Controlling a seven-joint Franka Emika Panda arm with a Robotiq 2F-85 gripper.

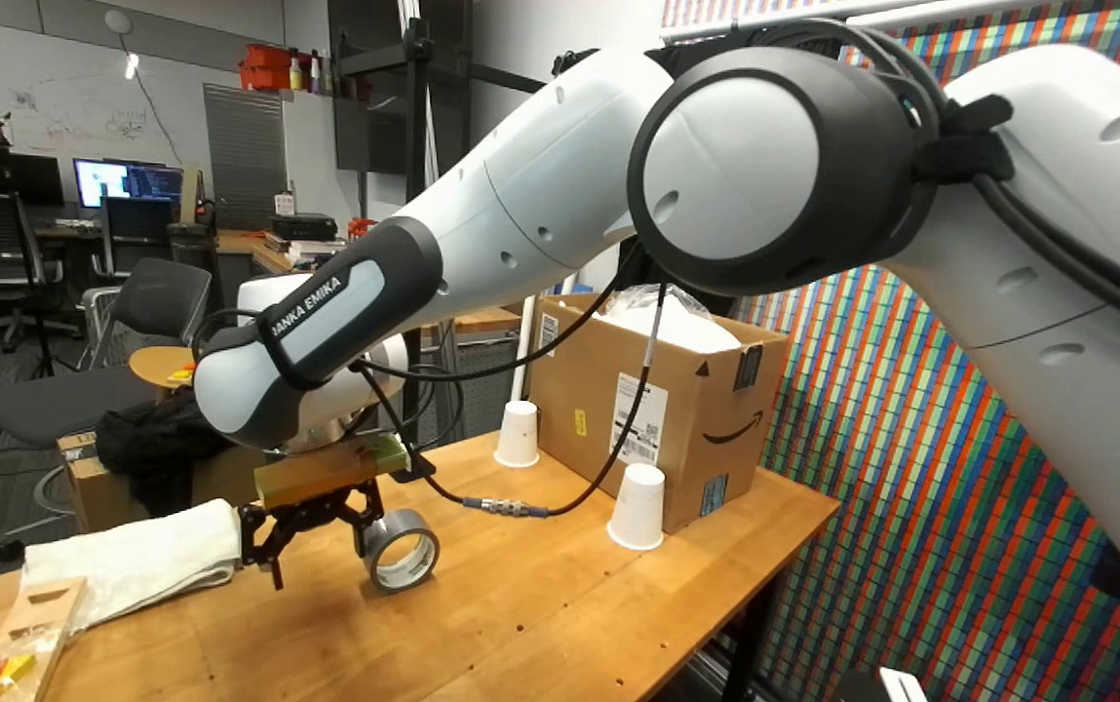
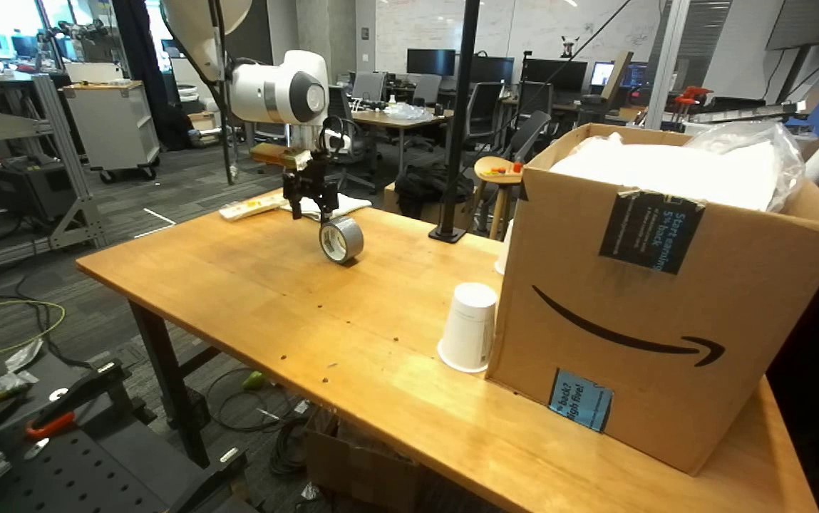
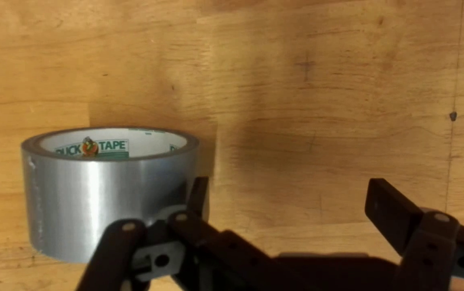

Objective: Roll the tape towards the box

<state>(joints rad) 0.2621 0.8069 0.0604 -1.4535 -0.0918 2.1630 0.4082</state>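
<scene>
The tape, a silver-grey roll, stands upright on its rolling edge on the wooden table. It shows in both exterior views and at the left of the wrist view, its pale core printed. My gripper points down, fingers wide apart, with only table between them in the wrist view. One finger is beside the tape, on the side away from the box; I cannot tell whether it touches. The gripper also shows above the table. The box, large brown cardboard, stands at the table's far end.
Two white paper cups stand near the box; the nearer cup is close to its front. A white cloth and a wooden piece lie behind the gripper. A black pole stands at the table edge. A cable hangs from the arm.
</scene>
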